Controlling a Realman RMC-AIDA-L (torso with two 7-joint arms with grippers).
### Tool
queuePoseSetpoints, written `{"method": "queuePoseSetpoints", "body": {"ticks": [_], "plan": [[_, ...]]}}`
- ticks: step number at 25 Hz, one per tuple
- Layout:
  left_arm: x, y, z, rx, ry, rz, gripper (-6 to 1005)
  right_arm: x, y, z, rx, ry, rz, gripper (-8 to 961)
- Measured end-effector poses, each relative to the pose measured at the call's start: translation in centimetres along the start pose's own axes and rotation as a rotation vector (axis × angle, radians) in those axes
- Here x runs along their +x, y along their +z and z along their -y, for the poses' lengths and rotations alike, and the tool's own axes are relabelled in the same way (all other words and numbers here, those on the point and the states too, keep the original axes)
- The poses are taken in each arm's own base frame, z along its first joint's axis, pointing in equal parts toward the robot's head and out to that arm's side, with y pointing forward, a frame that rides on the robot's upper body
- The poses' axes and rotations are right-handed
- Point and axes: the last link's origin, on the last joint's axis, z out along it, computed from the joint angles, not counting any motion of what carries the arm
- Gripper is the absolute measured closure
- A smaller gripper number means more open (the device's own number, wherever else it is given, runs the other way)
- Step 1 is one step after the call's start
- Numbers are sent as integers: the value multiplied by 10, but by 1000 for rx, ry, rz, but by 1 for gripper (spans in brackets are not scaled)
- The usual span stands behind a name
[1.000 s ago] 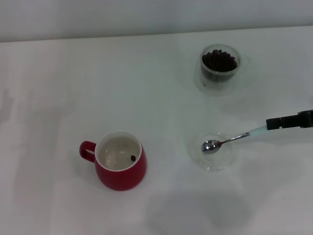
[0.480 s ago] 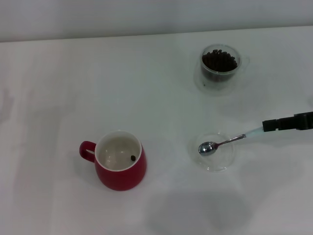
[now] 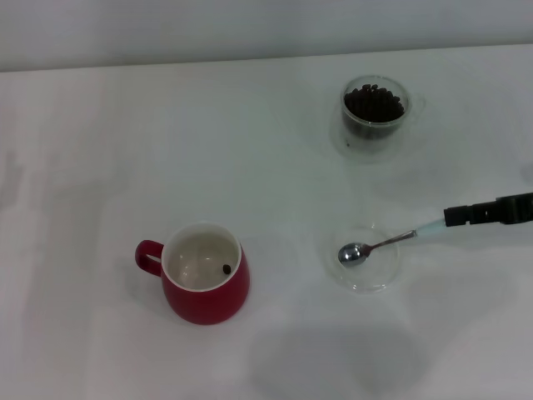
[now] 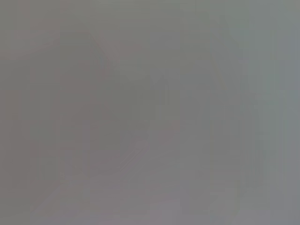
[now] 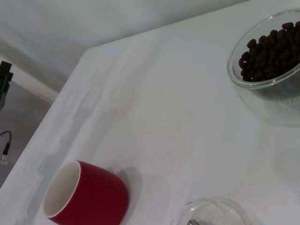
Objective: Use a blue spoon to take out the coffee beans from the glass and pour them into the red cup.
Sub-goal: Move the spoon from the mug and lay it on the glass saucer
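No writing or brand shows anywhere. One red cup point(image 3: 205, 283) stands on the white table point(image 3: 108, 150) with a single bean point(image 3: 226, 268) inside. One glass point(image 3: 376, 112), far right, holds the coffee beans point(image 3: 375, 102). The right gripper point(image 3: 456, 217) clamps the blue spoon point(image 3: 386, 243) by its handle, its bowl over one clear saucer point(image 3: 364, 257).

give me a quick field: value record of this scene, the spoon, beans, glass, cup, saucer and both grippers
blue spoon: handle end held by the right gripper, metal bowl resting in the clear saucer, no beans in it
clear saucer: on the table, right of the red cup
glass: upright at the far right, filled with coffee beans
red cup: upright, near left, handle to the left, one bean inside
right gripper: entering from the right edge, shut on the spoon handle
left gripper: not in view
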Motion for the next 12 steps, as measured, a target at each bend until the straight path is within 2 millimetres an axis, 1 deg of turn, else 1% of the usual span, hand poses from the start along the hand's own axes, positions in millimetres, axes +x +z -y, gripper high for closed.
{"method": "queuePoseSetpoints", "body": {"ticks": [6, 12], "plan": [[0, 0, 0, 0, 0, 0, 106, 7, 5, 1, 3, 14, -11, 806], [0, 0, 0, 0, 0, 0, 107, 9, 7, -1, -6, 9, -13, 797]]}}
